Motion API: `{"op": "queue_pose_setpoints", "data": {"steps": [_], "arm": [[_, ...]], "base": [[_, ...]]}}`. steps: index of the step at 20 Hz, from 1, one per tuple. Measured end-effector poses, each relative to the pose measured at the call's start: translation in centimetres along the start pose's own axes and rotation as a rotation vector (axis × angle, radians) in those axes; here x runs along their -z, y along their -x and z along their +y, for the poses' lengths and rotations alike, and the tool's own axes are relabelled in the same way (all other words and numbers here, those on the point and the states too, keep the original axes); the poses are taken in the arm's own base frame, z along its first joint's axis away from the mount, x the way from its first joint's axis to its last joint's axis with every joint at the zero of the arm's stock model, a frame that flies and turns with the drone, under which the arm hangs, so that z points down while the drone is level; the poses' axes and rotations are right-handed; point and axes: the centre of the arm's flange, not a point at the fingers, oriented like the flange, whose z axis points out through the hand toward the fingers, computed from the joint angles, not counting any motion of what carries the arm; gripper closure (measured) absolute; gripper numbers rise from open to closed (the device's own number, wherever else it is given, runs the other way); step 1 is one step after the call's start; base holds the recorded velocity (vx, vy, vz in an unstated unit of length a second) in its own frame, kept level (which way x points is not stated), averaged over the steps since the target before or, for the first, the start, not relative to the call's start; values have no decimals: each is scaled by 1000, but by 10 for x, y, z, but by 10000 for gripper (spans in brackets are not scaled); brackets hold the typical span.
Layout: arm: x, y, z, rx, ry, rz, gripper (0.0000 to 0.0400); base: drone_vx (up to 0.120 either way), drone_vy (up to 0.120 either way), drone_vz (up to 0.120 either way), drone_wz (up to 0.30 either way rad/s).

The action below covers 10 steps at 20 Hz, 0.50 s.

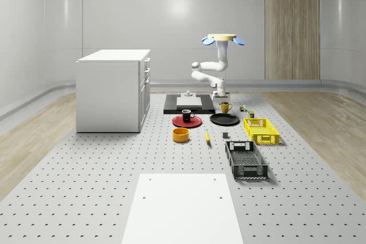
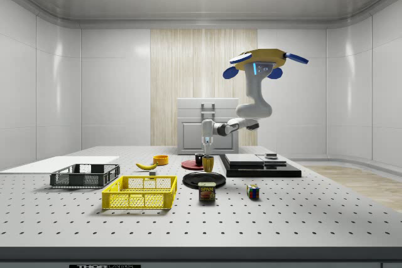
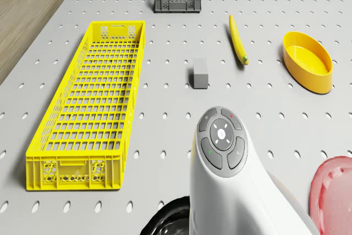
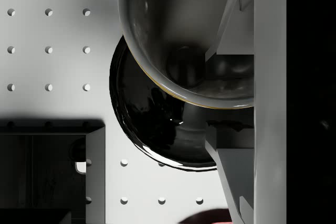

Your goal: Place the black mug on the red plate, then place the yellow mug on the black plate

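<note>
Now | gripper (image 2: 207,150) clamps yellow mug (image 2: 208,163) | wrist: black plate (image 4: 157,119) beneath

The drone (image 2: 262,62) had a yellow disc body, blue rotor blades and a lit blue mark; its glossy white arm (image 1: 213,68) carried a grey button pad (image 3: 222,145).

Drone (image 2: 262,62) hovering above table (image 2: 301,211), tool (image 2: 206,153) clasping yellow mug (image 2: 208,164) over black plate (image 2: 204,179)

Glossy black plate (image 4: 157,124); matt grey perforated counter (image 1: 86,187); yellow crate (image 3: 93,108) plastic mesh; arm (image 3: 231,191) smooth white plastic.
</note>
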Motion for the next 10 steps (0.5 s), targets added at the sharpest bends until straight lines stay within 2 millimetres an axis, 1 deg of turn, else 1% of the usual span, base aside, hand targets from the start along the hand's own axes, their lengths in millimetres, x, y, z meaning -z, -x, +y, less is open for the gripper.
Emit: {"op": "queue_pose_setpoints", "data": {"steps": [5, 6, 10], "arm": [[0, 0, 0, 0, 0, 0, 290], [0, 0, 0, 0, 0, 0, 290], [-7, 0, 0, 0, 0, 0, 290]], "base": [[120, 0, 0, 0], [40, 0, 0, 0], [0, 0, 0, 0]]}}
